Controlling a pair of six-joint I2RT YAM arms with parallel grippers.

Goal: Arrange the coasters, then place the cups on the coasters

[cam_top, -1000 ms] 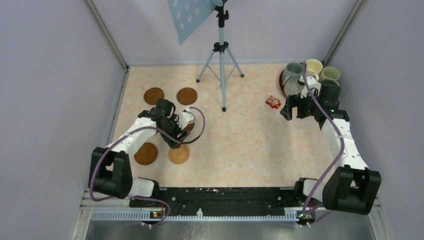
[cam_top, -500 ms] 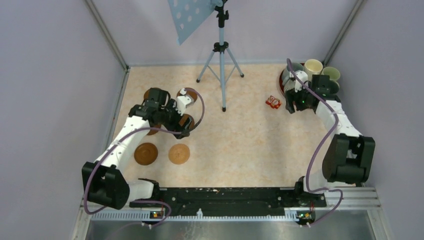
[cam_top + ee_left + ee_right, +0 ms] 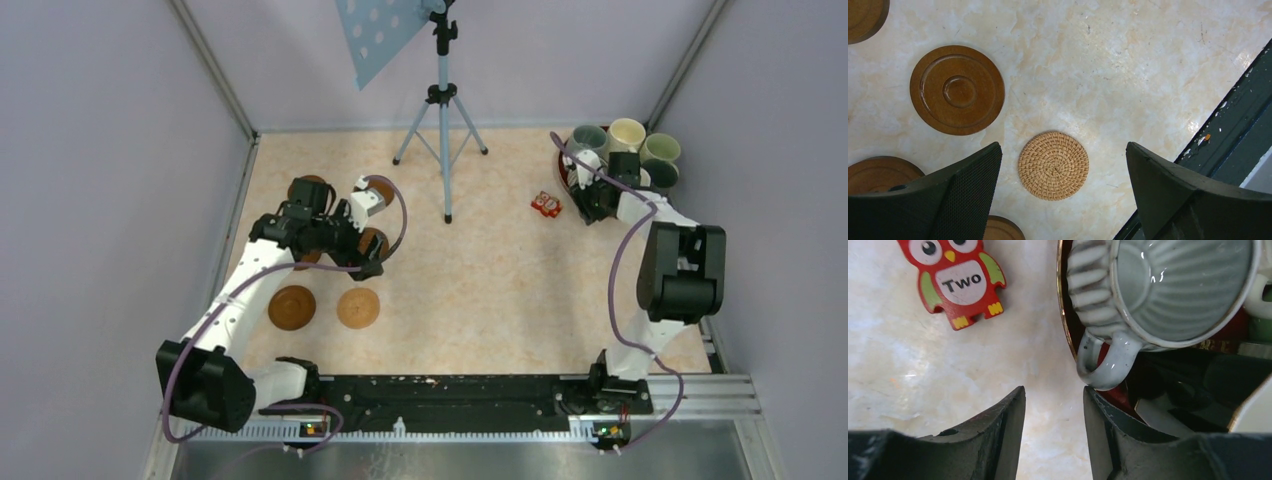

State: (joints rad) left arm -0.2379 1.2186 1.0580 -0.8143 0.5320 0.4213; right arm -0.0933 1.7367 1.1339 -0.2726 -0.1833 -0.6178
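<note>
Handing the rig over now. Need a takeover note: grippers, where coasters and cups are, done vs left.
Left gripper: open, empty, above the woven coaster, with wooden coasters around it.
Right gripper: jaws narrow, nothing between them, just short of the ribbed grey mug handle.
Cups: all visible ones crowded on the red tray, far right.
Done: coasters lie flat and apart on the left side; layout may not be final.
Left: every cup; none is on a coaster yet.
</note>
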